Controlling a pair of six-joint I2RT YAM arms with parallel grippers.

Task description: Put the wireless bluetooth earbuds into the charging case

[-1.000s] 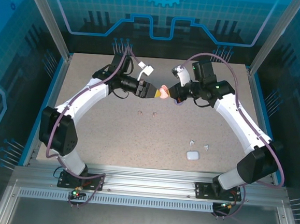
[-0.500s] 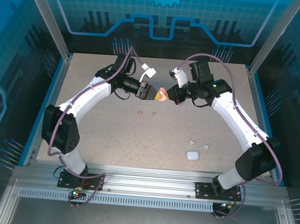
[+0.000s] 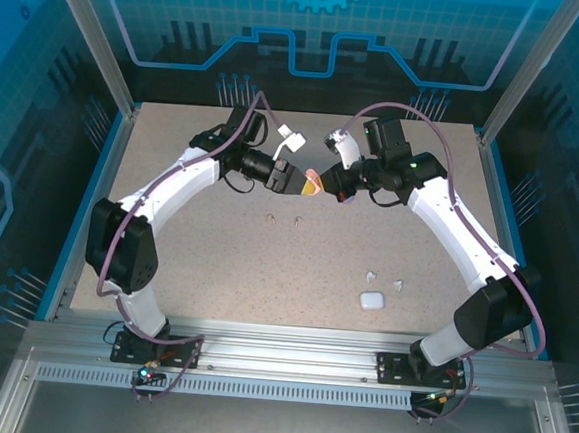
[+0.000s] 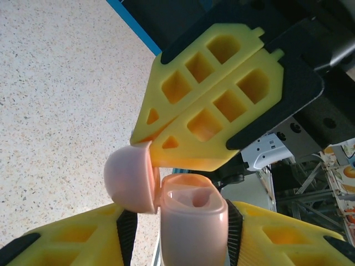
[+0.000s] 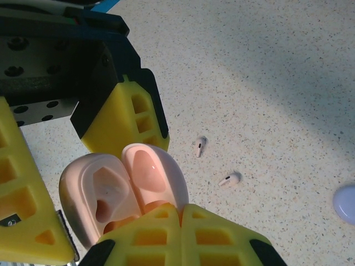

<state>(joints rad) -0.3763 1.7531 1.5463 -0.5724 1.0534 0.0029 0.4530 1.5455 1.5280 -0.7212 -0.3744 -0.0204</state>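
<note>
My left claw (image 3: 300, 181) pinches the pink case (image 4: 194, 221); my right claw (image 4: 145, 145), pressed together, levers its lid (image 4: 128, 183). Next I must pick up the pink earbuds (image 3: 270, 217) at six o'clock.

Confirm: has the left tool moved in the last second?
Yes, slightly: the left tool shifted rightward in the top view, toward the pink case, judged against the pink earbuds.

Note that the left gripper (image 4: 183, 238) has narrowed its jaws around the open pink charging case (image 5: 127, 188) and has edged toward the right gripper (image 5: 180, 213).
</note>
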